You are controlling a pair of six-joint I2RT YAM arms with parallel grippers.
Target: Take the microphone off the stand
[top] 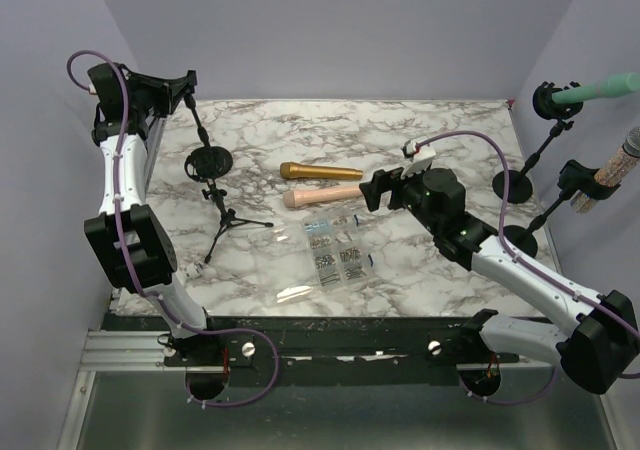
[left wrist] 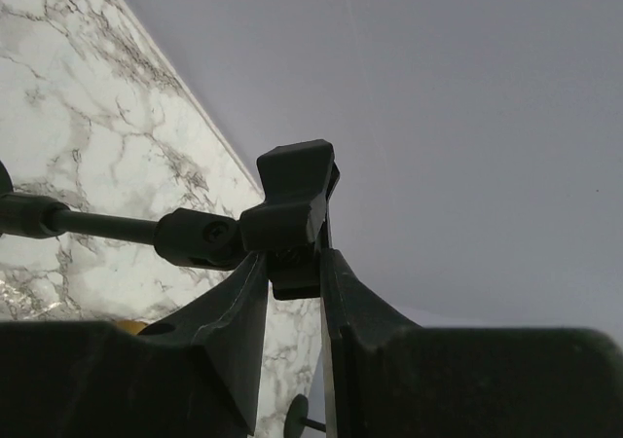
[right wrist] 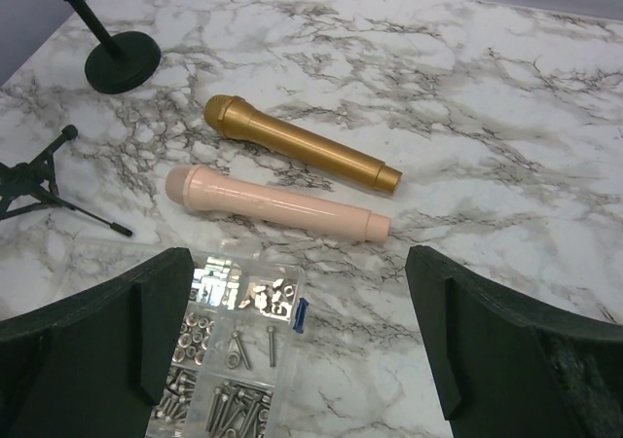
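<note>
A gold microphone (top: 320, 171) and a pink microphone (top: 318, 198) lie loose on the marble table (top: 420, 140); both show in the right wrist view, gold (right wrist: 302, 144) and pink (right wrist: 277, 202). At the far right a green microphone (top: 603, 89) and a glittery microphone (top: 612, 173) sit in black stands (top: 535, 160). My left gripper (top: 187, 82) is shut on the empty black clip (left wrist: 292, 200) of a round-base stand (top: 209, 160). My right gripper (top: 374, 188) (right wrist: 297, 292) is open and empty, hovering just right of the pink microphone.
A small black tripod stand (top: 226, 222) stands left of centre. A clear compartment box of screws (top: 335, 252) lies in front of the pink microphone, below my right gripper (right wrist: 234, 360). Grey walls close the back and sides.
</note>
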